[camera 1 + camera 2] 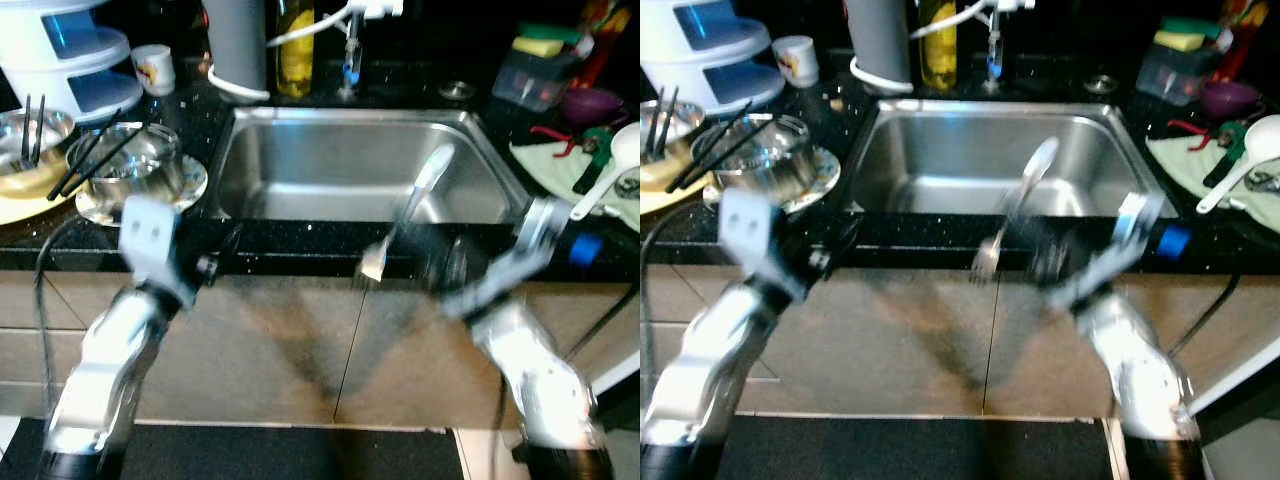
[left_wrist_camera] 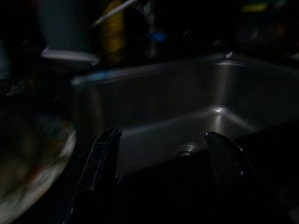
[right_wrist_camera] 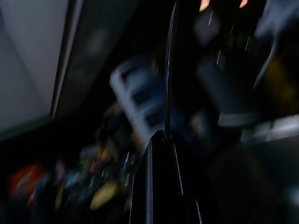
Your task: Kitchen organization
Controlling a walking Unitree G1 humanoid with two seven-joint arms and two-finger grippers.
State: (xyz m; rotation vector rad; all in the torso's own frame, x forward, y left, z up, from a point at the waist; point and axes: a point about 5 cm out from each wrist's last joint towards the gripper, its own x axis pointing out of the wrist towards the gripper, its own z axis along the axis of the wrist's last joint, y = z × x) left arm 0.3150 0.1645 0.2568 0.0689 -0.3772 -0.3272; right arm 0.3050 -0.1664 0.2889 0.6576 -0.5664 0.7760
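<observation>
Both silver arms reach in from the near edge, blurred. My right gripper point(image 1: 440, 262) is pinched on a metal fork point(image 1: 403, 217) — tines low over the black counter's point(image 1: 300, 240) front edge, handle slanting up above the stainless sink point(image 1: 290, 165). My left gripper point(image 2: 161, 161) has its fingers spread, holding nothing, just before the sink's near left corner. Left of the sink, a patterned plate point(image 1: 190, 190) carries a steel bowl point(image 1: 135, 160) with black chopsticks point(image 1: 95, 160) across it. At the back stand a yellow bottle point(image 1: 295, 45) and the faucet point(image 1: 350, 45); a white ladle point(image 1: 610, 165) lies to the right. Beige cabinet fronts point(image 1: 300, 350) run below the counter.
</observation>
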